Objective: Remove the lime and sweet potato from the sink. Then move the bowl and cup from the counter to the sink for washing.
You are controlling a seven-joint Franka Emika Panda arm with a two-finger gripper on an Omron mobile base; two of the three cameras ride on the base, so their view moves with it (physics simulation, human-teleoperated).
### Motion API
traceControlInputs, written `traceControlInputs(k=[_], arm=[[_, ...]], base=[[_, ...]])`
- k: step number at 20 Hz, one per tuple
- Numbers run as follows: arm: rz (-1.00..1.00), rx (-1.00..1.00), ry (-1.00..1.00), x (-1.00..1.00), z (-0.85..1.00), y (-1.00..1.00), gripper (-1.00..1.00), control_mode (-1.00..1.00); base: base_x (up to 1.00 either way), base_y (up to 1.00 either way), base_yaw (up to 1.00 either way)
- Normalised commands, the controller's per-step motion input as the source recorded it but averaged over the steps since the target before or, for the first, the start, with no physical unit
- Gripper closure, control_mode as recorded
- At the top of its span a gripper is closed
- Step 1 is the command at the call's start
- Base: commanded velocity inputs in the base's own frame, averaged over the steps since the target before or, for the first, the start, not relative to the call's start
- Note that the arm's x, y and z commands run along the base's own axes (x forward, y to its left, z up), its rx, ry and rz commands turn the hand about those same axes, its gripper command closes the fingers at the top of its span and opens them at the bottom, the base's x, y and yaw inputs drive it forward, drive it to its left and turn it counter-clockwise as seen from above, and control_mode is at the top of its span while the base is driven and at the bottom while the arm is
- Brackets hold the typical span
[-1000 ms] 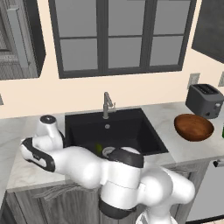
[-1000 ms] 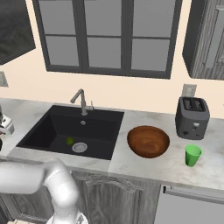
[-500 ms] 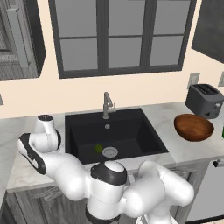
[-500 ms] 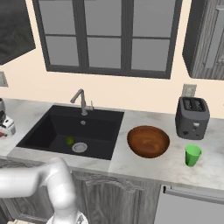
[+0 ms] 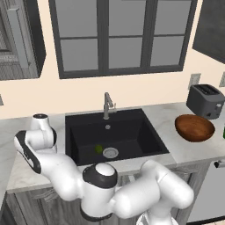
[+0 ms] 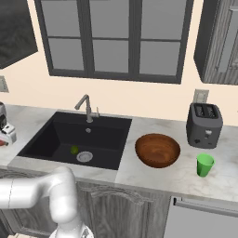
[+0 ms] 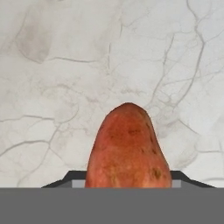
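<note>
Sweet potato point(image 7: 127, 146): orange-red tuber, mottled skin with small dark specks, tapered rounded end pointing up in the hand view; it sits between the two dark finger tips, above pale marbled stone.
Counter point(image 5: 200, 147): light grey-white marbled stone over grey wooden cabinets, running on both sides of the basin; the hand view looks straight down on its veined surface.
Sink point(image 5: 145, 132): large rectangular matte black basin set into the counter, round silver drain point(image 5: 110, 152) on its floor, grey metal faucet point(image 5: 107, 104) at the back rim.
Bowl point(image 6: 157, 149): wide, shallow, brown wood, standing on the counter just right of the sink, well apart from the arm.
Toaster point(image 6: 203, 124): dark grey, two slots, against the wall behind the bowl and cup.
Cup point(image 6: 204, 164): bright green, upright, no handle, on the counter right of the bowl and in front of the toaster.
Lime point(image 5: 99, 149): small, round, yellow-green, on the sink floor just beside the drain.
Gripper point(image 7: 127, 183): closed partway around the sweet potato, one finger tip showing at each side of it; in the right base view the hand sits at the far left edge over the counter, left of the sink.
In the way: nothing lies on the stone seen under the sweet potato.
</note>
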Motion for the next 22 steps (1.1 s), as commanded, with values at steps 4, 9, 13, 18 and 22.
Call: traceControlInputs(k=[4,9,13,18,22], arm=[[0.0,-0.04,0.07,0.11,-0.26,0.14,1.0,-1.0],[0.0,-0.04,0.07,0.06,-0.23,0.14,1.0,-1.0],[0.0,-0.06,0.07,0.0,-0.23,0.09,-1.0,-1.0],[0.0,-0.07,0.06,-0.01,-0.22,0.04,-1.0,-1.0],[-0.01,-0.06,0.01,-0.06,-0.12,0.01,-1.0,-1.0]], base=[[0.0,0.0,0.0],[0.0,0.0,0.0],[0.0,0.0,0.0],[0.0,0.0,0.0],[0.0,0.0,0.0]])
